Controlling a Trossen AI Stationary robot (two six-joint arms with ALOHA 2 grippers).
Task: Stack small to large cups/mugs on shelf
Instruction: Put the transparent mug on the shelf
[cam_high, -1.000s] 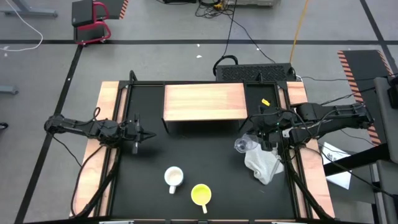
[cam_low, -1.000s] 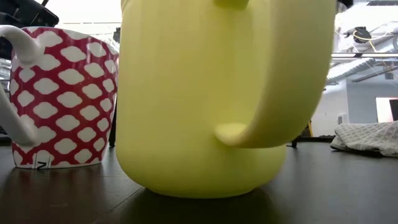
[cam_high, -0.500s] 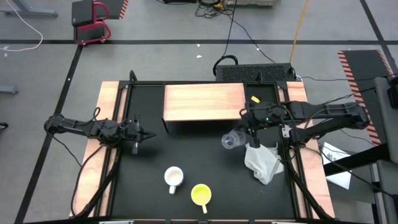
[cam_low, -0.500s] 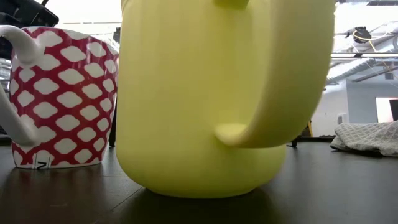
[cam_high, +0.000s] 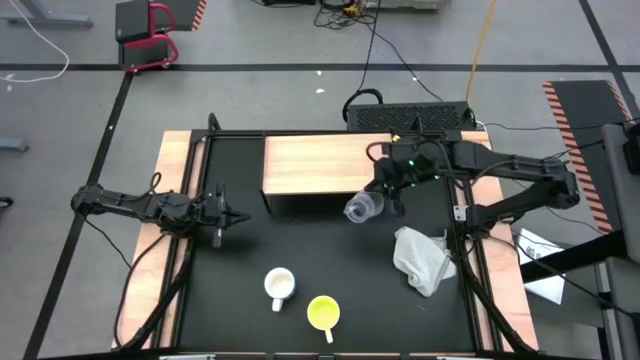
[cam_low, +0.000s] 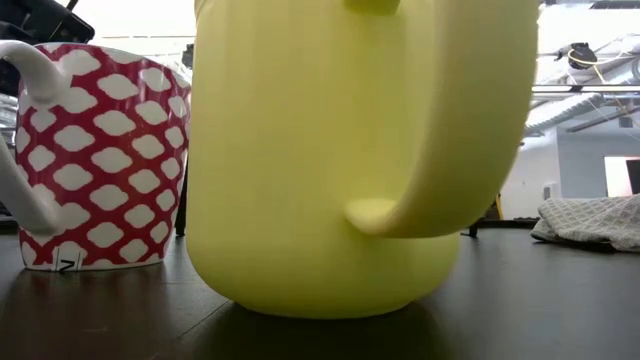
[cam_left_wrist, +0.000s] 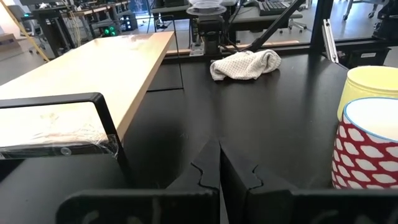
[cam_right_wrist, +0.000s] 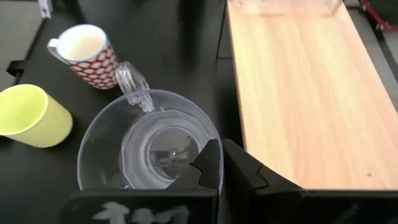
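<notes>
Left gripper (cam_high: 240, 217) rests clenched and empty at the table's left. Red-patterned white mug (cam_high: 279, 286) and yellow mug (cam_high: 323, 313) stand empty near the front. Right gripper (cam_high: 383, 196) grasps the empty clear glass cup (cam_high: 362, 208) beside the wooden shelf (cam_high: 328, 164).

We see crumpled white cloth (cam_high: 424, 259) on black tabletop (cam_high: 330, 250), near right gripper, toward table's front edge; red cart (cam_high: 146, 32) on floor beyond.

You get even, bright overhead light on the black tabletop (cam_high: 330, 250), with only soft shadows; the low view is blown out behind the yellow mug (cam_low: 340, 150), which looms close and soft; both wrist views stay sharp.
</notes>
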